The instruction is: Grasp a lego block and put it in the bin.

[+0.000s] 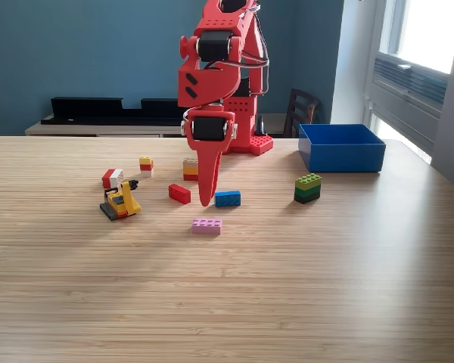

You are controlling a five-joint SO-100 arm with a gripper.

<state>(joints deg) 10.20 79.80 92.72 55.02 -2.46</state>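
Pale striped wooden tabletop (pixel 227 302) fills the foreground before a dark teal wall. From its red base at the far edge, the red plastic robot arm (pixel 216 76) folds forward and points its gripper (pixel 206 198) straight down, the tip between a small red brick (pixel 179 193) and a small blue brick (pixel 228 198); from this edge-on angle I cannot tell whether the jaws are spread or pressed together. A flat pink brick (pixel 206 226) lies nearer the camera. The square bright blue plastic bin (pixel 341 155) sits well apart, toward the exterior view's right.

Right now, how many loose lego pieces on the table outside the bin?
8: yellow digger, red-white, yellow-red, orange stack, red, blue, pink, plus green stack makes 8. End effector may hide more.
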